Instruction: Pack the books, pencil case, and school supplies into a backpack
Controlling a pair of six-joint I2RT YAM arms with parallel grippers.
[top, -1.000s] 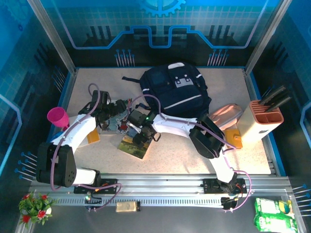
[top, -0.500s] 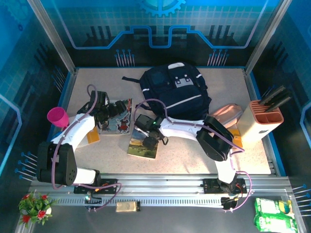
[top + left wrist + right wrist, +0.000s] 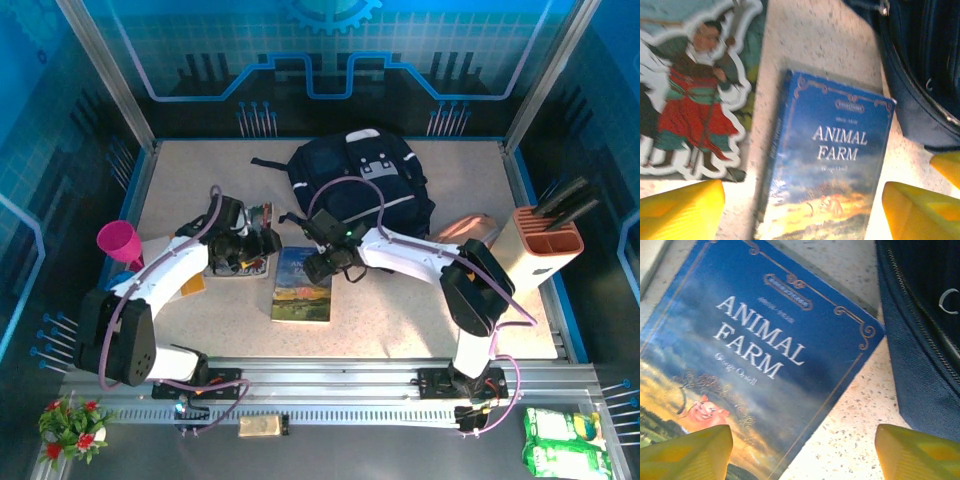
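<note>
animal farm [image 3: 303, 285] lies flat and face up on the table [image 3: 390, 325], near the middle and just in front of the backpack [image 3: 365, 190]; its cover runs from deep blue sky at the top to a yellow-orange landscape at the bottom, with a thin gold ornamental frame, the title in white capitals and a small pink pig low on the cover; its top right corner comes close to the backpack's navy fabric and zip, with a strip of speckled table between them; to its left lies the illustrated book [image 3: 238, 265], white-edged with a figure in red, a narrow gap of table between the two covers; an orange piece [image 3: 193, 285] sits further left, near a magenta cup [image 3: 120, 243]; the pinkish pencil case [image 3: 468, 229] lies right of the backpack, partly behind the right arm and beside a beige block holder [image 3: 545, 250]; the backpack lies at the far middle with its white-grey patches and stripe facing up.

the left gripper [image 3: 262, 238] reaches in from the left over the illustrated book's right part, pointing toward animal farm; its yellow fingers [image 3: 680, 210] stand wide apart with nothing gripped; the right gripper [image 3: 320, 264] comes from the right, the arm stretched low in front of the backpack, its tip over animal farm's top right corner; its yellow fingers [image 3: 917, 452] are spread wide and empty, one over the cover, the other over bare table by the backpack; whether either tip touches the book i cannot tell.
</note>
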